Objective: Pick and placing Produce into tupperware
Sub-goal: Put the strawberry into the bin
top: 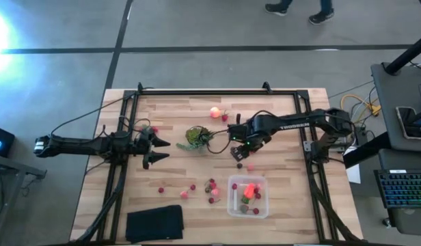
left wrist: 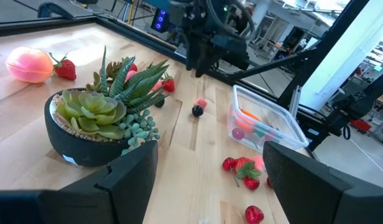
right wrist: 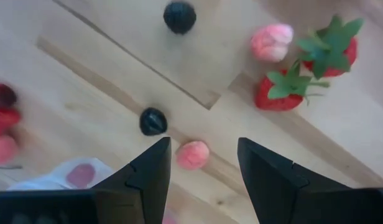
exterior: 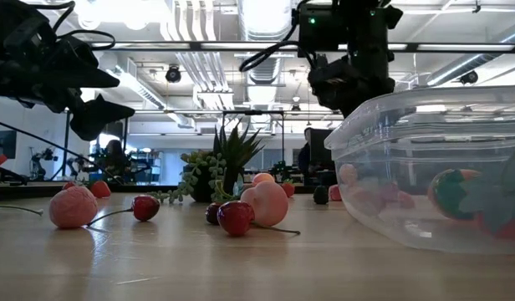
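I can make out only white lettering along the right arm (top: 292, 125), seemingly "TROSSEN"; nothing else is legible.

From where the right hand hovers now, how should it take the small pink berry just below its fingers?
Come straight down on the small pink round berry, fingers either side of its middle. It lies alone on bare wood; the right hand is open and nearly centred over it. The dark berry is close, so stay narrow.
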Available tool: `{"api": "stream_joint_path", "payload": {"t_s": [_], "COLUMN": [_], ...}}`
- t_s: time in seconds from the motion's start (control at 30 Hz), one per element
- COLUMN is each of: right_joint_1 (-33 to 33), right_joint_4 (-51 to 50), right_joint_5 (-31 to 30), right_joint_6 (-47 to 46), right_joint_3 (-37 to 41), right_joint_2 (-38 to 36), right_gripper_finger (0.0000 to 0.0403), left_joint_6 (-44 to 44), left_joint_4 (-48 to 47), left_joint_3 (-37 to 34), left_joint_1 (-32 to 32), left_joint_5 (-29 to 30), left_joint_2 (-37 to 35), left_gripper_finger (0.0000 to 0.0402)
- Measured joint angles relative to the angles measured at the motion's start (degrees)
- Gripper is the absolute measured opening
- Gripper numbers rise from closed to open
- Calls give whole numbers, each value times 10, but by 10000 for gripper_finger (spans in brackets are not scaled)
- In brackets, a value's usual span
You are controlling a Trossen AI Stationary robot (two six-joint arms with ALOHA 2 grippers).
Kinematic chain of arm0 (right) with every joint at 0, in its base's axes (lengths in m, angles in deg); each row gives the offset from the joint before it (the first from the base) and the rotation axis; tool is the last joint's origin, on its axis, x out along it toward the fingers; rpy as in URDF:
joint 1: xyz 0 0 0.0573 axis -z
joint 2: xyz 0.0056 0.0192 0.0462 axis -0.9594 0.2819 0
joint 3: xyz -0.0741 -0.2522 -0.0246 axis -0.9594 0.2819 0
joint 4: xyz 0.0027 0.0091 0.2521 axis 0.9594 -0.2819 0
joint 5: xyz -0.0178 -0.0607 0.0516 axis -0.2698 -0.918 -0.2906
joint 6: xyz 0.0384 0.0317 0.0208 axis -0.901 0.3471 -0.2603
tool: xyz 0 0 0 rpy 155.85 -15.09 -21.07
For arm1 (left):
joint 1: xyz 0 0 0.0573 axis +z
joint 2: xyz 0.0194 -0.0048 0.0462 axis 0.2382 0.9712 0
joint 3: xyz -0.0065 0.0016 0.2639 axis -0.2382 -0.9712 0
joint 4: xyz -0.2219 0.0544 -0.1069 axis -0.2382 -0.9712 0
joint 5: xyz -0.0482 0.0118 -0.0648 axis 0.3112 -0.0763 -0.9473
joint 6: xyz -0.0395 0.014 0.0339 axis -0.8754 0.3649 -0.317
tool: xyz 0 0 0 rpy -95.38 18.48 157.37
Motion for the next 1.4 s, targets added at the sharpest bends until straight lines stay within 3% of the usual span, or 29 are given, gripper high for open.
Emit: {"api": "stream_joint_path", "payload": {"t_s": [0.67,1.27,1.4], "right_joint_1": [68,90,86], "right_joint_4": [5,-8,-20], "right_joint_5": [40,38,2], "right_joint_6": [12,1,-12], "right_joint_3": [7,23,24], "right_joint_2": [20,49,49], "right_gripper_finger": [178,178,178], "left_joint_6": [0,0,0], "left_joint_4": [0,0,0], "left_joint_3": [0,0,0], "left_joint_1": [0,0,0], "left_joint_5": [0,0,0], "left_joint_2": [0,0,0], "left_gripper_finger": [277,277,277]}}
